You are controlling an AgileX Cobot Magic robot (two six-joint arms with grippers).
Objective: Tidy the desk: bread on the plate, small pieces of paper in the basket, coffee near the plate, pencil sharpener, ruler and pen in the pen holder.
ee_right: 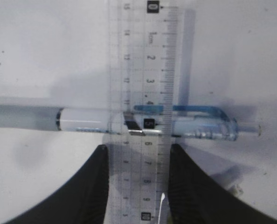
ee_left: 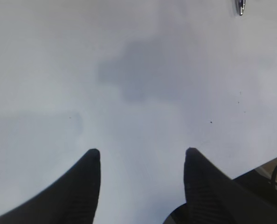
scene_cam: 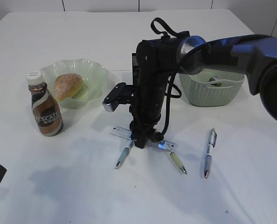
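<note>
Clear plastic sits between the right gripper's (ee_right: 137, 161) jaws: the ruler (ee_right: 143, 93), lying across a pen (ee_right: 129, 122) on the white surface (scene_cam: 129, 196). Those jaws flank its edges closely, though whether they already pinch it I cannot tell. Further out, the left gripper (ee_left: 142, 161) hangs with jaws spread over bare surface. Bread (scene_cam: 67, 85) lies in the plate (scene_cam: 94, 70), coffee (scene_cam: 44, 110) beside it, the basket (scene_cam: 208, 95) behind. Ruler pickup looks like the step in hand; next comes a firm close, a lift clear of the pen, and carrying to the black pen holder partly hidden behind the right arm.
</note>
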